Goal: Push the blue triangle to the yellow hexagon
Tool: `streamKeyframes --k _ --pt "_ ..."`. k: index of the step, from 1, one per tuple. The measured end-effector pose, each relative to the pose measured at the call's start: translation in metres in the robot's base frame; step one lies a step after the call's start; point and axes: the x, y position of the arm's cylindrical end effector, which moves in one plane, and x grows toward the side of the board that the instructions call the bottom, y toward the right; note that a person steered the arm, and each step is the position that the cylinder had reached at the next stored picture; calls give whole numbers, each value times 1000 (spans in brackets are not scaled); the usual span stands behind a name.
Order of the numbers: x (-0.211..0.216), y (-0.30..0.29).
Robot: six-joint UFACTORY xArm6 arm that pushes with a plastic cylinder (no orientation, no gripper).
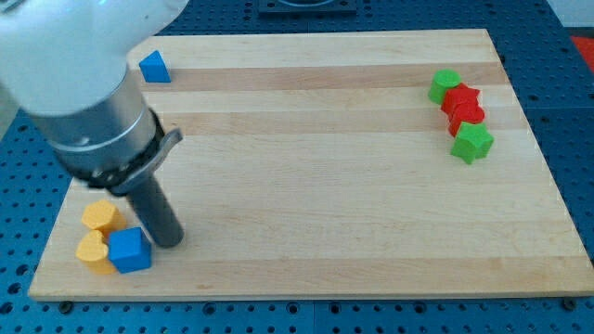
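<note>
The blue triangle (pixel 154 67) sits at the board's top left, near the top edge. The yellow hexagon (pixel 99 217) lies at the bottom left, with a yellow heart-like block (pixel 92 250) just below it and a blue cube (pixel 129 250) touching that block's right side. My tip (pixel 168 242) rests on the board just right of the blue cube, close to or touching it. It is far below the blue triangle. The rod rises up and to the left into the arm's grey body.
At the top right is a cluster: a green round block (pixel 445 86), two red blocks (pixel 463 105), and a green block (pixel 473 143) below them. The wooden board (pixel 316 186) lies on a blue perforated table.
</note>
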Motion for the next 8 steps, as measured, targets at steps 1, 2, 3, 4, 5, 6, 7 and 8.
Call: streamKeyframes --k 1,2,3,4,5,6,7,8 --pt "-64 20" --pt "-111 6" --pt "-153 -37" --pt "-194 -79" --pt "-231 -121" --pt "-253 -149" --pt "-268 -147" --pt "-295 -117"
